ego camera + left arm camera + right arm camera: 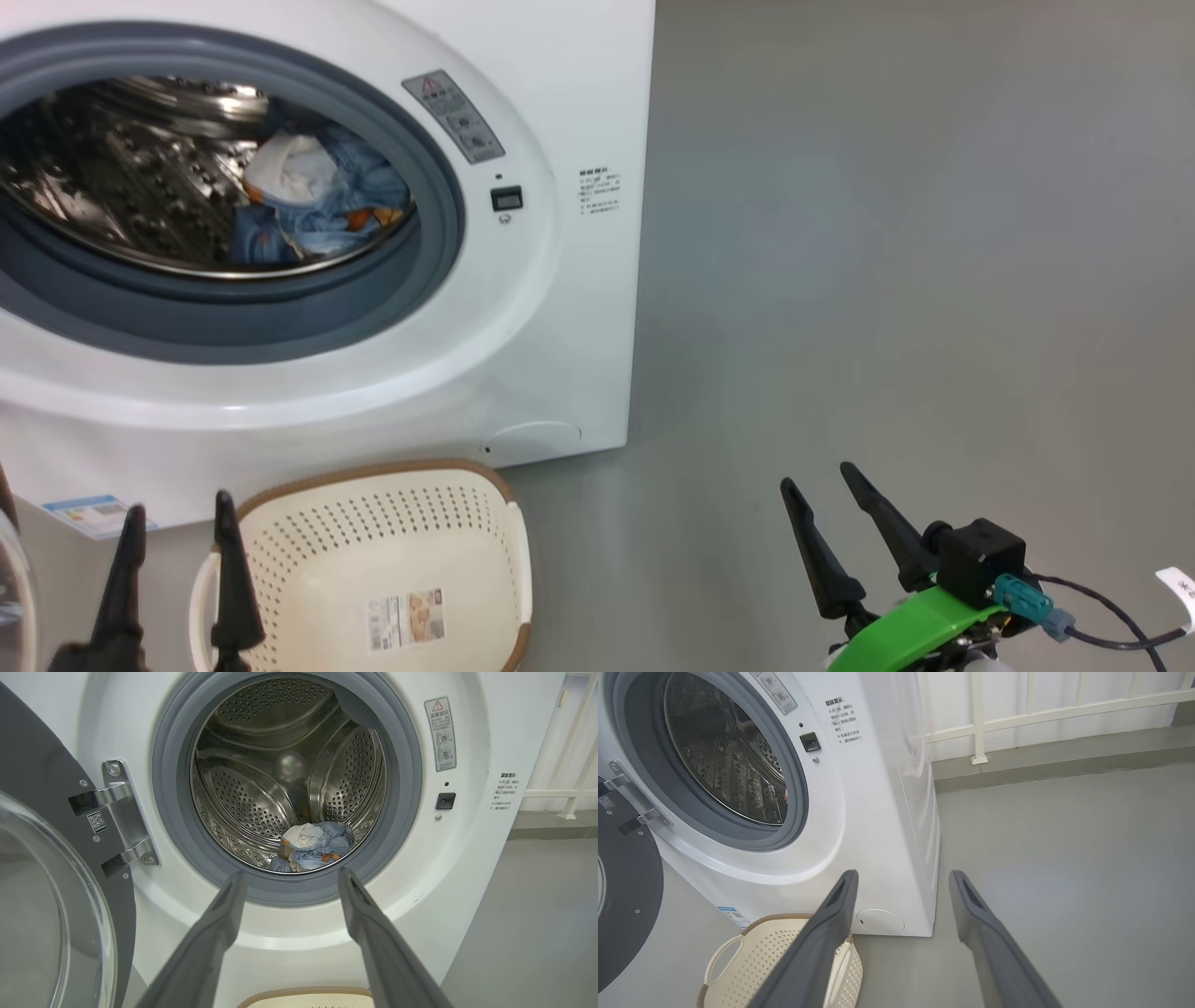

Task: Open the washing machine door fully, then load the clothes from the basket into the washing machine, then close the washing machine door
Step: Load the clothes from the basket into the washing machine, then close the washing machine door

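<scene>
the washing machine [560, 355] stands on the grey floor [887, 280]; its door [37, 779] is swung wide open at the left of the opening, hung on a metal hinge [124, 812]; the clothes [317, 201], a light-blue and white bundle with orange bits, lie low inside the steel drum [261, 765], behind the blue-grey gasket [439, 233]; the basket [373, 560] sits on the floor just in front of the machine, below the opening, its bare bottom showing a label sticker [406, 619]; the left hand [179, 504] hangs at the basket's left edge, its two dark fingers spread apart and holding nothing, pointing toward the drum opening; the right hand [819, 476] is over the floor, well to the right of the basket, its fingers likewise parted and holding nothing
</scene>
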`<state>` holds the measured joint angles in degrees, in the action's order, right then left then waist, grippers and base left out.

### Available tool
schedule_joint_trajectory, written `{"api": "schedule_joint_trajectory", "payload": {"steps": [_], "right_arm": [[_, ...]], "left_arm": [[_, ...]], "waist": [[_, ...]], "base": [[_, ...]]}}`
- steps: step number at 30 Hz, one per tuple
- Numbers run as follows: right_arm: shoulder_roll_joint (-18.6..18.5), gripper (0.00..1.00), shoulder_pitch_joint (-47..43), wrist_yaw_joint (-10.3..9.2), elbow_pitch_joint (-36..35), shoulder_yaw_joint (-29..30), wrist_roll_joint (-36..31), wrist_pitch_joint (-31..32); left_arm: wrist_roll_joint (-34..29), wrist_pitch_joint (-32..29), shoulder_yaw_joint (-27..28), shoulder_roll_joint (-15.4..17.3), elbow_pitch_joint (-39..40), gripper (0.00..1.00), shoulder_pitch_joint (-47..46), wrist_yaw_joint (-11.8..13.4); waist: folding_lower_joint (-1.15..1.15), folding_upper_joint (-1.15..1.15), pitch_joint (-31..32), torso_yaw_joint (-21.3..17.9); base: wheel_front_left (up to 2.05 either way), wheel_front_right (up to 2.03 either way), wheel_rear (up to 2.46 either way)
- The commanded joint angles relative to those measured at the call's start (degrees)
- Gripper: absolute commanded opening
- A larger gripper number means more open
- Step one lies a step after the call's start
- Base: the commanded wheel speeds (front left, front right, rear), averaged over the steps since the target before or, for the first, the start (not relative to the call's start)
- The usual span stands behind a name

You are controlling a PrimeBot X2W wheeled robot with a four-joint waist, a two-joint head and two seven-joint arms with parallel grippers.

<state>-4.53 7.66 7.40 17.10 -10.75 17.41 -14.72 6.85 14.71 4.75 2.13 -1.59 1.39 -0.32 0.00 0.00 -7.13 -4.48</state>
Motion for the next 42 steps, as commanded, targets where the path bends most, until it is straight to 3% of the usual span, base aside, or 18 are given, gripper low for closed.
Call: {"api": "schedule_joint_trajectory", "payload": {"steps": [1, 11, 26, 42], "right_arm": [[0.0, 1.00, -0.4, 0.09, -1.4, -1.5, -0.2, -0.3], [-0.5, 1.00, -3.2, 0.09, -1.6, -1.3, -0.7, -0.3], [-0.4, 1.00, -3.8, 0.09, -3.2, -0.6, -3.2, -0.3], [0.1, 1.00, -3.6, 0.09, -4.9, 1.2, -4.9, -0.3]], "left_arm": [[0.7, 0.3, 1.4, 0.8, 2.2, 1.00, 0.3, 1.0], [2.3, 0.3, -0.4, 0.8, 5.5, 1.00, 8.2, 3.8], [3.4, 0.3, -3.2, 0.8, 5.1, 1.00, 11.4, 6.6], [3.8, 0.3, -4.9, 0.8, 5.5, 1.00, 11.9, 7.2]], "waist": [[0.00, 0.00, 1.6, 0.1], [0.00, 0.00, 5.8, -0.2], [0.00, 0.00, 7.2, 0.2], [0.00, 0.00, 7.1, 0.1]], "base": [[0.00, 0.00, 0.00], [0.00, 0.00, 0.00], [0.00, 0.00, 0.00], [0.00, 0.00, 0.00]]}}
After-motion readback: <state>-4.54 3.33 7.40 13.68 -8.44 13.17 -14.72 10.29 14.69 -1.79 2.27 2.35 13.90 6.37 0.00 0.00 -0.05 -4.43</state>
